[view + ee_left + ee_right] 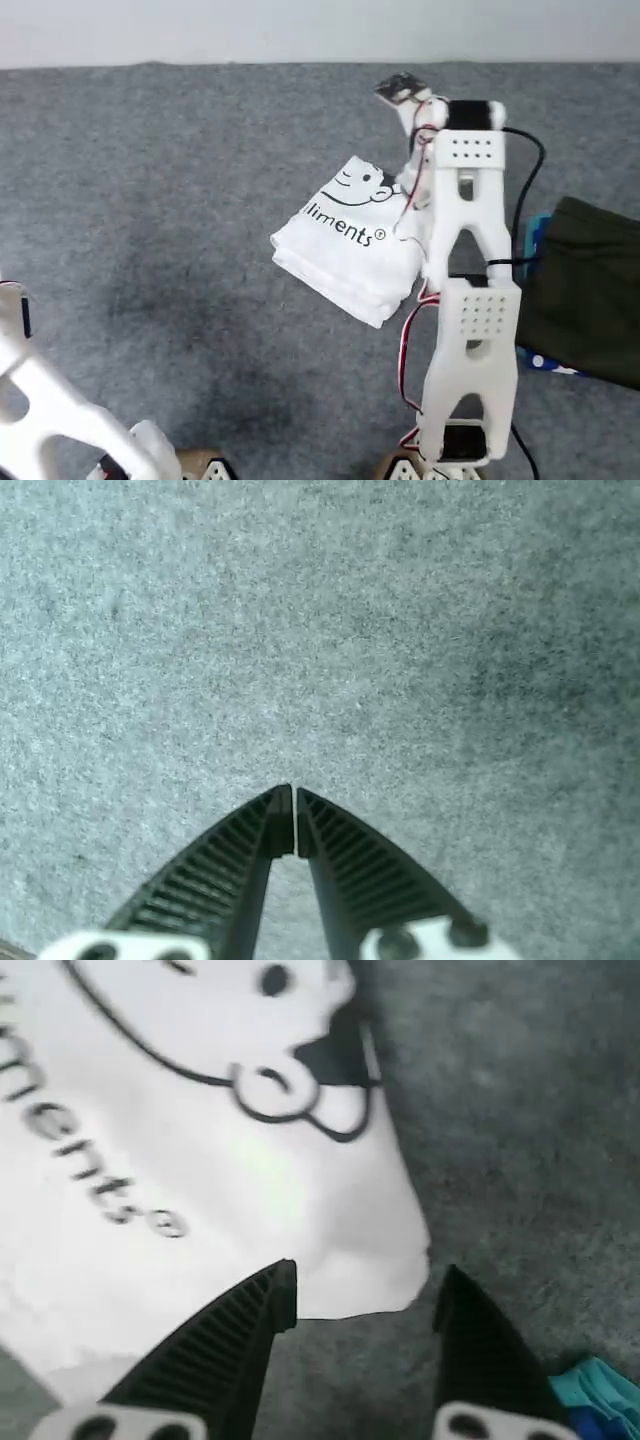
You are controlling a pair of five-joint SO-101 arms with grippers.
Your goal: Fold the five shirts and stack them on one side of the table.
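Observation:
A folded white shirt (350, 242) with black print lies on the grey table, a little right of centre. The right arm stands over its right edge, and its gripper (365, 1295) is open just above the shirt's corner (370, 1260), one finger over the cloth and the other over bare table. A stack of folded shirts, dark green on top (585, 290) with blue beneath, sits at the right edge. The left gripper (295, 815) is shut and holds nothing, hovering over bare grey table; its arm (50, 410) is at the lower left.
The grey felt table (150, 200) stretches wide to the left and centre. A blue shirt edge (590, 1385) shows near the right gripper. The right arm's white frame (470, 300) stands between the white shirt and the stack.

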